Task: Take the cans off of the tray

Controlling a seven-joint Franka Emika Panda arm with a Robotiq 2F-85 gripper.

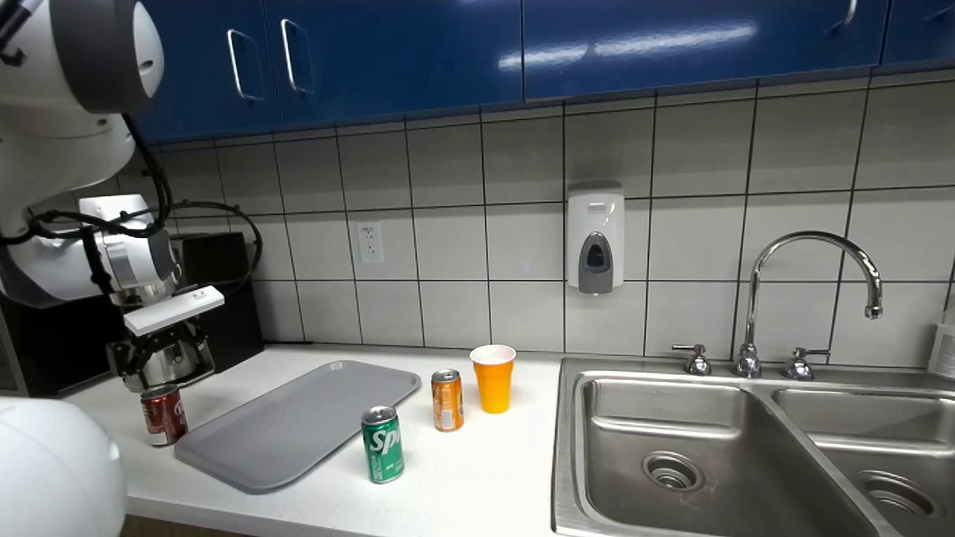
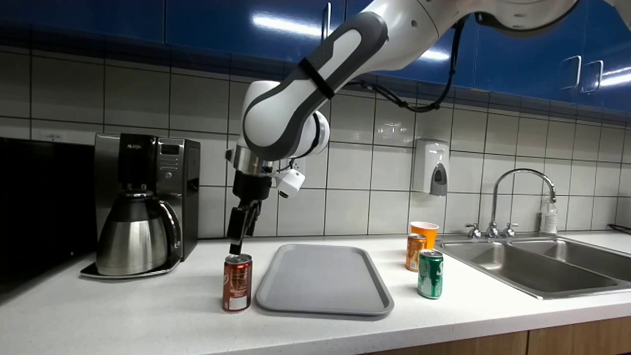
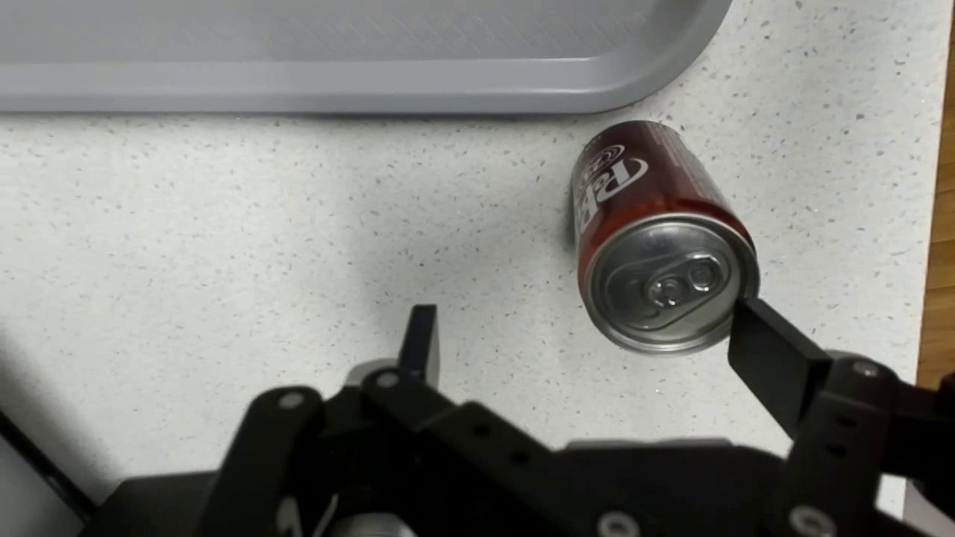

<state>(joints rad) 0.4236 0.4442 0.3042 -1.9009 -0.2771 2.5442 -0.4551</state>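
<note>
The grey tray (image 1: 298,425) lies flat and bare on the counter, also in the exterior view (image 2: 323,278). The dark red can (image 2: 237,283) stands upright beside the tray's near corner, off it; it shows large in the wrist view (image 3: 664,224). The green can (image 1: 383,444) and the orange-bronze can (image 1: 448,400) stand upright on the counter at the tray's other side. My gripper (image 3: 584,321) is open and empty, above the dark red can. In the wrist view one fingertip overlaps the can's top edge; I cannot tell if they touch.
A yellow-orange cup (image 1: 494,379) stands behind the orange-bronze can. A coffee maker with a steel carafe (image 2: 133,231) stands close to the arm. The sink (image 1: 671,418) is set into the counter past the cans. Blue cabinets (image 1: 403,52) hang above.
</note>
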